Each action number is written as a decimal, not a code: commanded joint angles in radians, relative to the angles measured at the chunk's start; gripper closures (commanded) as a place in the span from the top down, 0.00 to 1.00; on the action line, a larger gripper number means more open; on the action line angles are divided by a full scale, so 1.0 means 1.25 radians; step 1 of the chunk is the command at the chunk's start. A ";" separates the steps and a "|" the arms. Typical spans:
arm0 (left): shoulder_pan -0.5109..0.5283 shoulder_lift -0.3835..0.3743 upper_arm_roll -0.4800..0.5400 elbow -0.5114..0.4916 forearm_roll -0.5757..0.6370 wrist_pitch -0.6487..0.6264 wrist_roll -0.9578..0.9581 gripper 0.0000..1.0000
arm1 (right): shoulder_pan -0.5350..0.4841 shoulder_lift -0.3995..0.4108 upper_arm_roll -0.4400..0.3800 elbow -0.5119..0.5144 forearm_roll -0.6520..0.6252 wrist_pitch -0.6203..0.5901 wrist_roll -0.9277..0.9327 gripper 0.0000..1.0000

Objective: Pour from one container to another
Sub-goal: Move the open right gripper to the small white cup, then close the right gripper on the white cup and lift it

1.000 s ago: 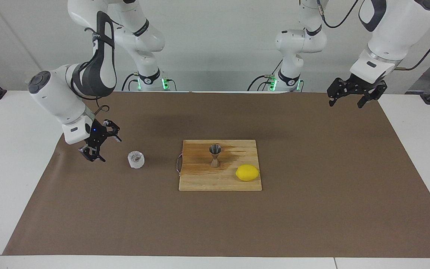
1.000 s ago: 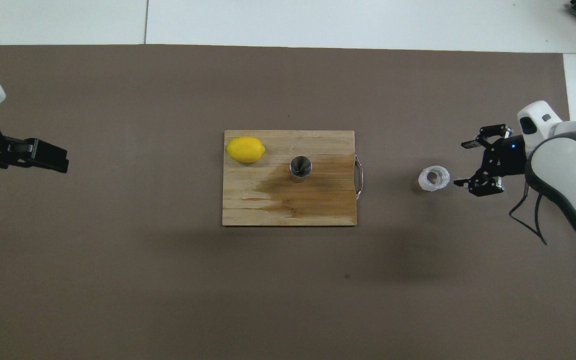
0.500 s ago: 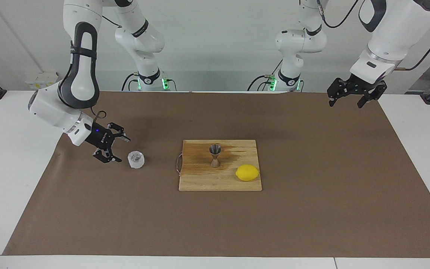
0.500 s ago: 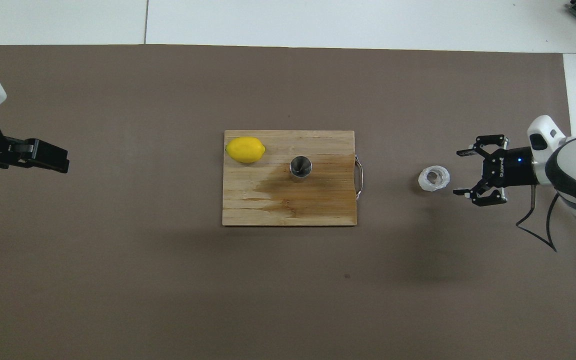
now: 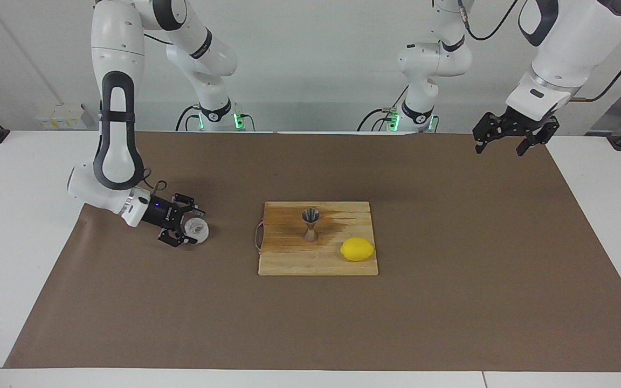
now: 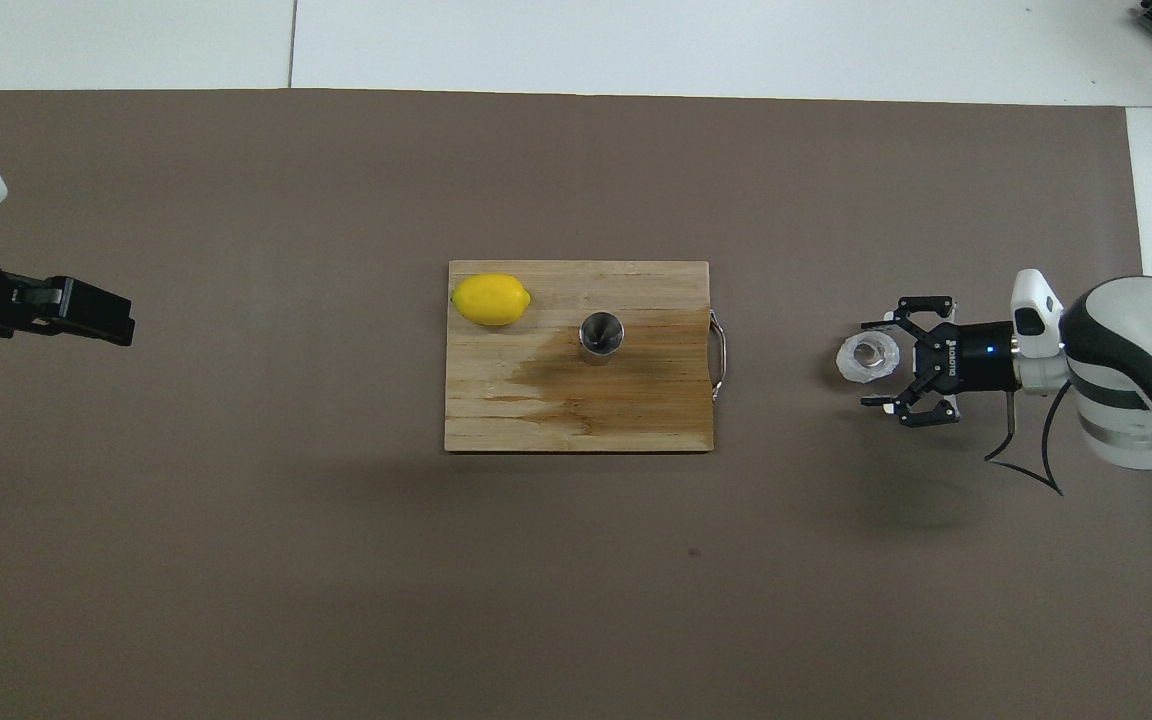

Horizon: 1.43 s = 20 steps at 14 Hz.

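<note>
Right gripper (image 5: 187, 230) now at the cup, jaws open, no grasp yet.
Over the last second it swings in low from frame left; small clear faceted cup (image 5: 197, 230) sits between its fingers on the bench, centre-left of the facing view. Steel hourglass jigger (image 5: 310, 223) upright on wooden board (image 5: 289, 258). Left gripper (image 5: 509, 138) waits open, upper right. Next: close, lift.

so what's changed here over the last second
The right claw dropped low and slid in from the right arm's end of the table toward the clear cup; its open fingers now sit around the cup's side, not closed on it. The cup, jigger, lemon and cutting board stayed put. The left claw waits, open, high over its own side of the mat.
</note>
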<state>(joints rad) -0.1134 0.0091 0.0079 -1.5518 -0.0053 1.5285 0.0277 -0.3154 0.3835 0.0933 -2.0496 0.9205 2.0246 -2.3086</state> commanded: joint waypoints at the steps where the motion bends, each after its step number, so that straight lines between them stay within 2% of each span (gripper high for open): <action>1: 0.000 -0.023 0.001 -0.025 0.009 0.001 0.002 1.00 | -0.012 0.004 0.008 0.008 0.020 -0.004 -0.028 1.00; 6: 0.000 -0.023 0.001 -0.025 0.009 0.001 0.002 1.00 | 0.001 0.006 0.008 0.008 0.020 0.009 -0.044 1.00; 7: 0.000 -0.023 0.001 -0.025 0.009 0.001 0.002 1.00 | 0.003 0.006 0.008 0.008 0.021 0.015 -0.044 0.95; 10: 0.000 -0.023 0.001 -0.025 0.009 0.001 0.002 1.00 | 0.007 0.009 0.008 0.008 0.020 0.034 -0.044 0.50; 12: 0.000 -0.023 0.001 -0.025 0.009 0.002 0.002 1.00 | 0.007 0.009 0.011 0.010 0.020 0.038 -0.044 0.16; 13: 0.000 -0.023 0.001 -0.025 0.009 0.001 0.002 1.00 | 0.006 0.009 0.015 0.016 0.020 0.038 -0.042 0.10; 16: 0.000 -0.023 0.001 -0.025 0.009 0.001 0.002 1.00 | 0.026 0.006 0.015 0.061 0.018 0.028 -0.011 0.10; 20: 0.000 -0.023 0.001 -0.025 0.009 0.002 0.002 1.00 | 0.102 -0.044 0.015 0.070 0.005 0.044 0.170 0.10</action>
<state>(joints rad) -0.1134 0.0091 0.0079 -1.5518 -0.0053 1.5284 0.0277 -0.2370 0.3759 0.1068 -1.9633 0.9212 2.0612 -2.1931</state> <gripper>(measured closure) 0.000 0.498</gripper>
